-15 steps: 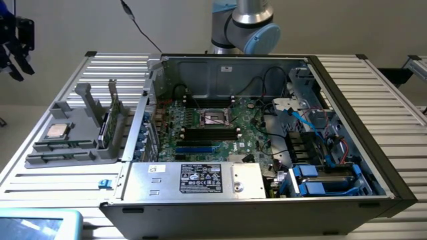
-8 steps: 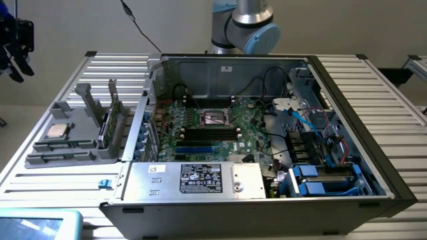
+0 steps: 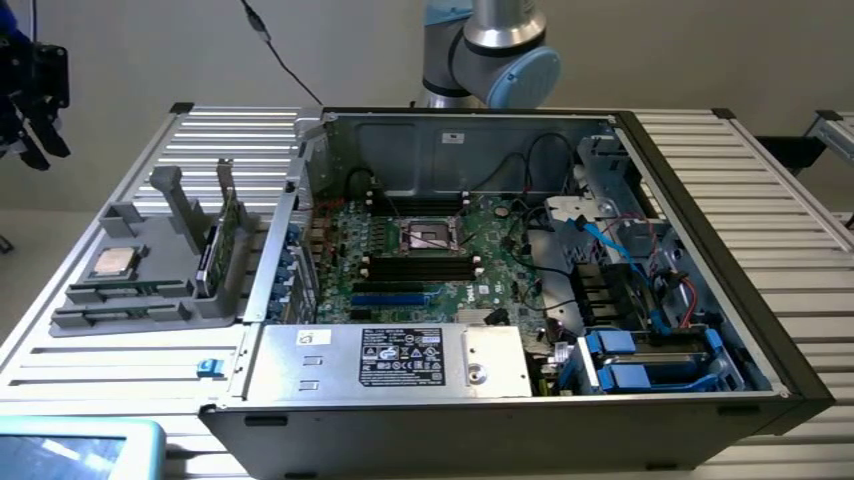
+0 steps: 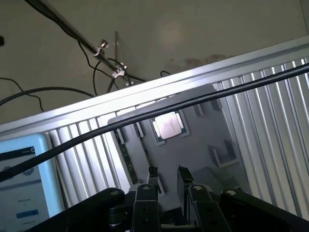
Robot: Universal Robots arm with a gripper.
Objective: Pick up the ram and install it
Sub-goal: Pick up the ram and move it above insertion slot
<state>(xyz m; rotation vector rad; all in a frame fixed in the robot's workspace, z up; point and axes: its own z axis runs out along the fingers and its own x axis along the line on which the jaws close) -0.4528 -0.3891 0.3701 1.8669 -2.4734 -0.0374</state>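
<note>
Ribbed metal table (image 3: 747,180) against a pale wall, carrying an open computer case (image 3: 454,150) with the motherboard (image 3: 454,290) laid bare. From the exterior view: toward the table's edge on the exterior view's left, just beside the case, a grey holder (image 3: 134,240) with a square silver processor (image 3: 112,262) lying flat in it. Along the holder's front, in the low slots, the ram, thin and green, apart from a taller card (image 3: 228,205) on the case side; hard to make out at this angle. High over that edge of the table, well apart from the holder, what looks to be the gripper (image 3: 40,140), hanging with nothing in it. Inside the case, black memory slots (image 3: 420,265) just beside the open socket (image 3: 430,237). From the wrist view: looking down past the gripper (image 4: 168,172), fingers (image 4: 145,203) part open and clasping nothing, onto the holder (image 4: 193,150) and the processor (image 4: 169,126), with a black cable (image 4: 203,99) slung across and a blue tablet (image 4: 21,183) at the table's corner. Plenty to go wrong from here, by judgement: closing on the taller card instead; clipping the holder's wall on a skewed descent; dragging the cable into the fingers; seizing the stick off-centre and tilting it, then jamming it at the slot or scraping the socket alongside.
</note>
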